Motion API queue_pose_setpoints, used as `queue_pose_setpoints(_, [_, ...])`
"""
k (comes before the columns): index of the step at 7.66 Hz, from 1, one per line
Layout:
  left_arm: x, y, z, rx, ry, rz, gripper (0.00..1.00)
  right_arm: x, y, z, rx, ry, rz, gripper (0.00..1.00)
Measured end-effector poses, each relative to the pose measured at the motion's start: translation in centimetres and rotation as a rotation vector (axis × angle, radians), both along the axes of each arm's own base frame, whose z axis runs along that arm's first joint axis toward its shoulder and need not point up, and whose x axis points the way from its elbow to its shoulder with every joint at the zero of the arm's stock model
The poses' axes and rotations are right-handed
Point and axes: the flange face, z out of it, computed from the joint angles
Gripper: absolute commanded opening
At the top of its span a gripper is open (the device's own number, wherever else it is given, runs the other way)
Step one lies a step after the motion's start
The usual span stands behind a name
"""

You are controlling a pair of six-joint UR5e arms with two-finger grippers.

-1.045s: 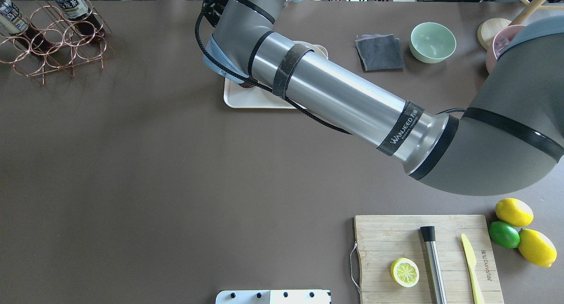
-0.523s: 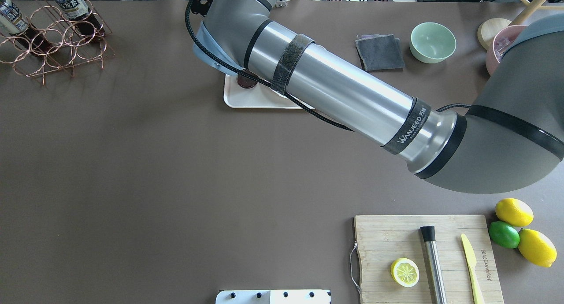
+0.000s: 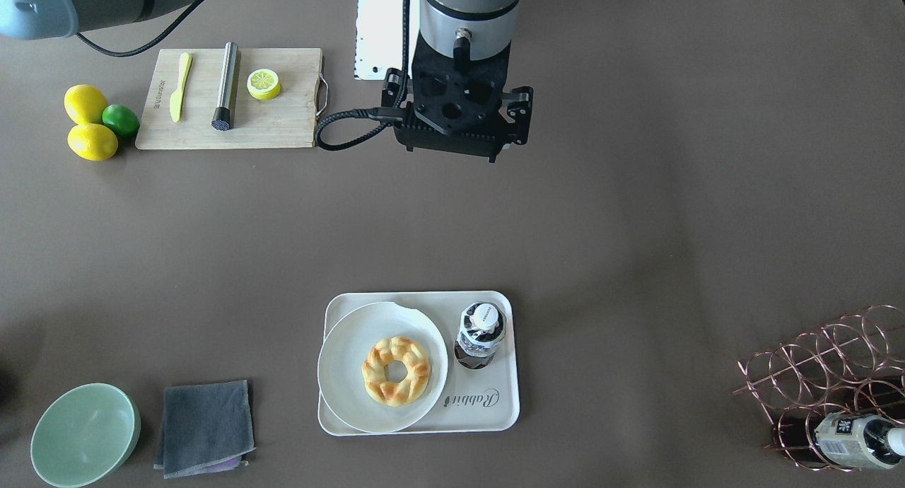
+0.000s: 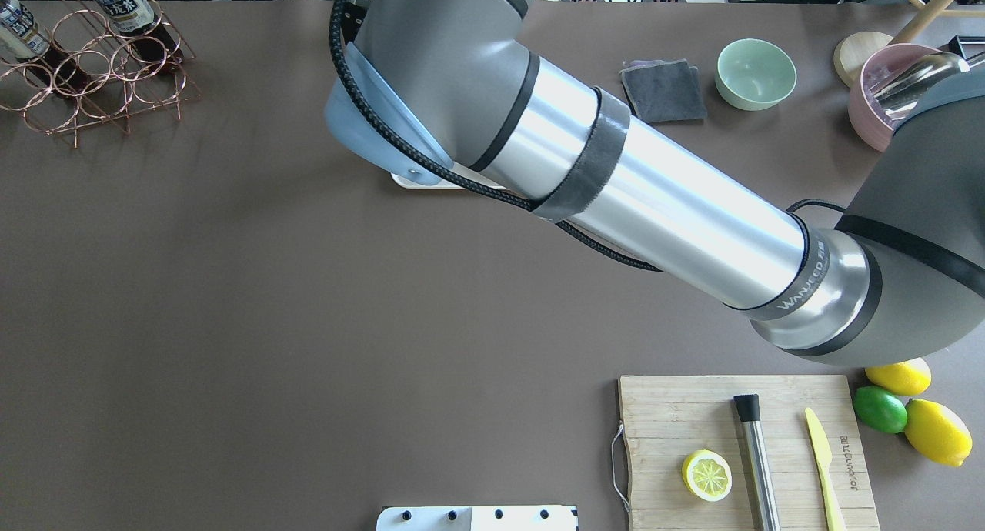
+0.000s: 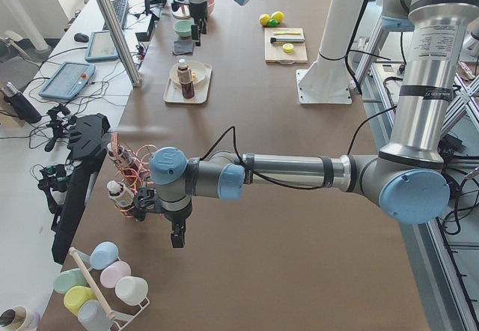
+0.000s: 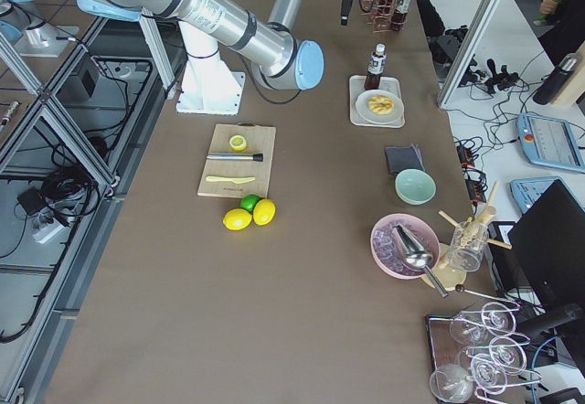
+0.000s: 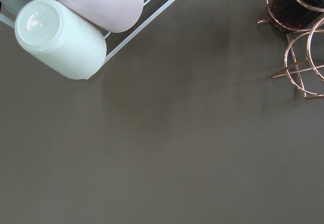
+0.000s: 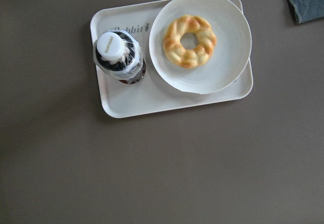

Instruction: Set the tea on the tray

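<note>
Matte brown tabletop (image 3: 636, 191); clear plastic tea (image 3: 479, 336) upright on smooth rounded tray (image 3: 506, 383); left fingers (image 5: 177, 240): state cannot tell; right fingers (image 5: 199, 30): wide open.

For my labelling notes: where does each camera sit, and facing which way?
Front-facing: opposite the robot, steeply down; right arm at top.
Overhead: behind the robot, forward and down; right arm fills it.
Left: table's left end; left arm near.
Right: table's right end; right arm near.
Left wrist: down at pastel cups; no body.
Right wrist: down at cream-white rectangular plastic tray bearing small clear plastic tea bottle; no body. Front-facing shares both.
</note>
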Motion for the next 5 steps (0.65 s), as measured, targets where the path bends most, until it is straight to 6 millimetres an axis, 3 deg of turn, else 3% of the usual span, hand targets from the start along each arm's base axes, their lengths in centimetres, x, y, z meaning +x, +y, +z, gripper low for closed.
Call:
queue_pose_setpoints(1, [0.0, 0.2, 0.3, -0.005, -0.003, -0.001, 0.98, 2.7, 2.6, 1.5, -0.025, 0.039, -0.019, 1.0])
queue_pose_setpoints(2, [-0.1, 0.4, 0.5, -0.009, -0.005, -0.002, 0.98, 6.4, 4.8, 5.2, -0.032, 0.104, -0.077, 1.0])
queue_pose_setpoints(3, [-0.1, 0.8, 1.0, -0.017, -0.006, -0.001, 0.98, 10.7, 5.7, 10.6, -0.024, 0.166, -0.137, 1.0])
queue_pose_setpoints(5, [-0.1, 1.4, 1.3, -0.02, -0.006, 0.0, 0.98, 19.8, 4.0, 22.4, 0.007, 0.262, -0.272, 1.0])
